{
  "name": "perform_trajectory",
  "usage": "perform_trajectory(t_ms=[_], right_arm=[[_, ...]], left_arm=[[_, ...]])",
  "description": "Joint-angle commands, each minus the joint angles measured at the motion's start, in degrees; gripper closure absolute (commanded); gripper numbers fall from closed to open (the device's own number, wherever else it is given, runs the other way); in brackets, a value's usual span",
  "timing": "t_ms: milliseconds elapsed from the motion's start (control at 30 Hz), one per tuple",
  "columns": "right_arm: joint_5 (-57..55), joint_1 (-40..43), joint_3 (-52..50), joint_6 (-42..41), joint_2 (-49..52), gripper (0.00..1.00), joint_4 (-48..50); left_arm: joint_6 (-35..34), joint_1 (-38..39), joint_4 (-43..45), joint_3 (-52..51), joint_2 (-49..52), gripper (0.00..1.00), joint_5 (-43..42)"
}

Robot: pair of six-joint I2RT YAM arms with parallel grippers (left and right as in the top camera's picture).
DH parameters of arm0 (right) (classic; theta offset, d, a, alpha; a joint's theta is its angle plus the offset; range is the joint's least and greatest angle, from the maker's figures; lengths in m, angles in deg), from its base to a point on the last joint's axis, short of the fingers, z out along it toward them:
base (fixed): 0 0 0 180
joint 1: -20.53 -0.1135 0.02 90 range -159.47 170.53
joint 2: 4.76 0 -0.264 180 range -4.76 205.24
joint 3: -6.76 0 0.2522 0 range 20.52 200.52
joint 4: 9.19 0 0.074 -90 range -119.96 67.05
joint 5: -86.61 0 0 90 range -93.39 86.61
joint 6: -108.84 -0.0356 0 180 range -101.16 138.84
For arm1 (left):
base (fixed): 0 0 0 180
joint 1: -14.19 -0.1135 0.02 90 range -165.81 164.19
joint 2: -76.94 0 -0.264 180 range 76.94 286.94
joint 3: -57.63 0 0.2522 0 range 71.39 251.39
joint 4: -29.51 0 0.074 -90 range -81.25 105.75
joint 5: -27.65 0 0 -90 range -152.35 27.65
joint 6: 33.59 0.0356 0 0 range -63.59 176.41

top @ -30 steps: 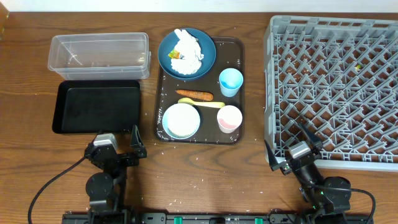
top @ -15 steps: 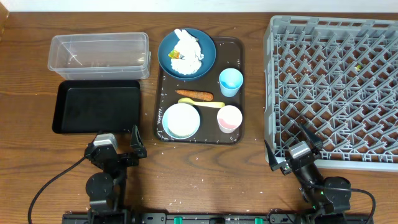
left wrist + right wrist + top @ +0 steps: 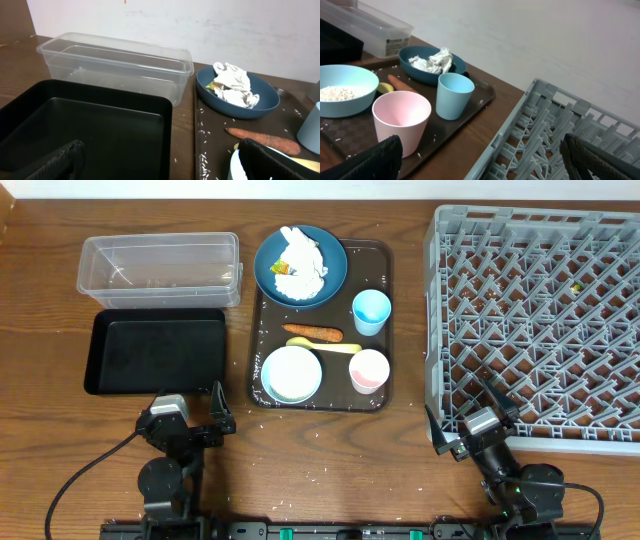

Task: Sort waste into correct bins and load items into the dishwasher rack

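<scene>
Nothing has shifted over the last second: the left gripper (image 3: 192, 412) and right gripper (image 3: 462, 412) both rest low at the near edge of the wooden worktop (image 3: 320, 470), jaws wide open and holding nothing, so the sorting appears not yet begun. The crumpled white paper (image 3: 297, 265) lies on the dark blue round plate (image 3: 330, 275) on the dark brown serving tray (image 3: 385, 270), with the small orange carrot-like stick (image 3: 313, 333) below it. The clear plastic rectangular tub (image 3: 160, 238), shallow black rectangular tray (image 3: 155, 352) and large grey plastic lattice rack (image 3: 540, 330) hold none of these things.
</scene>
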Motion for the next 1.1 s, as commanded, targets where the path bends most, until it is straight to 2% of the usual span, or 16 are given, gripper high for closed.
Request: perform_trajectory(t_ms=[0,1067], right_arm=[[-0.15,-0.46,-0.11,0.44,-0.35,0.01,-0.26],[-0.15,-0.46,-0.11,1.31,-0.33,0.01,-0.07]], left_arm=[[0.96,-0.02,-0.33,-1.70,-0.44,0.01,-0.37],[0.96,-0.02,-0.33,-1.70,-0.44,0.01,-0.39]])
